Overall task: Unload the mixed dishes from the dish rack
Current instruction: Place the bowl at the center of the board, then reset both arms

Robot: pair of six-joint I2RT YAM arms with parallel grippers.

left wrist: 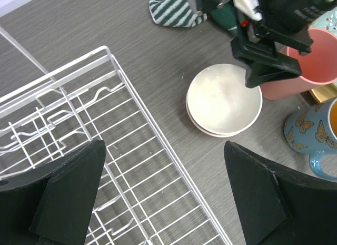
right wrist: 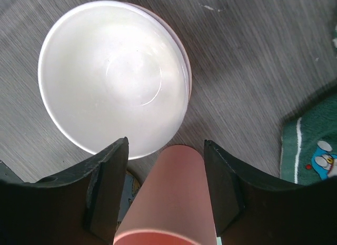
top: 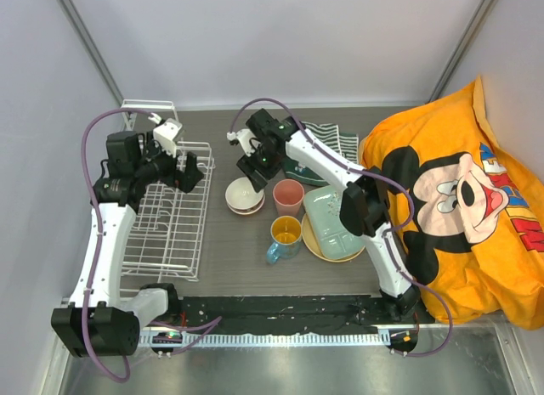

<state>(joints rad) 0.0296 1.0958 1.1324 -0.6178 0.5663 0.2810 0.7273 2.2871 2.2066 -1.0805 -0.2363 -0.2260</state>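
The white wire dish rack (top: 166, 217) lies at the left with no dishes in it. My left gripper (left wrist: 164, 146) hangs open over its right edge (left wrist: 174, 166). On the table stand a cream bowl (top: 244, 195) nested in a reddish-rimmed bowl (right wrist: 187, 81), a pink cup (top: 288, 195), an orange-yellow mug (top: 284, 235), and a pale green tray (top: 336, 225) on a tan plate (top: 313, 246). My right gripper (right wrist: 166, 144) is open beside the upright pink cup (right wrist: 171, 197).
A striped green-white cloth (top: 336, 140) lies behind the dishes. A big orange Mickey Mouse shirt (top: 459, 200) covers the right side. The rack's tall wire frame (top: 144, 110) stands at the far left. The bowl (left wrist: 224, 97) sits close to the rack.
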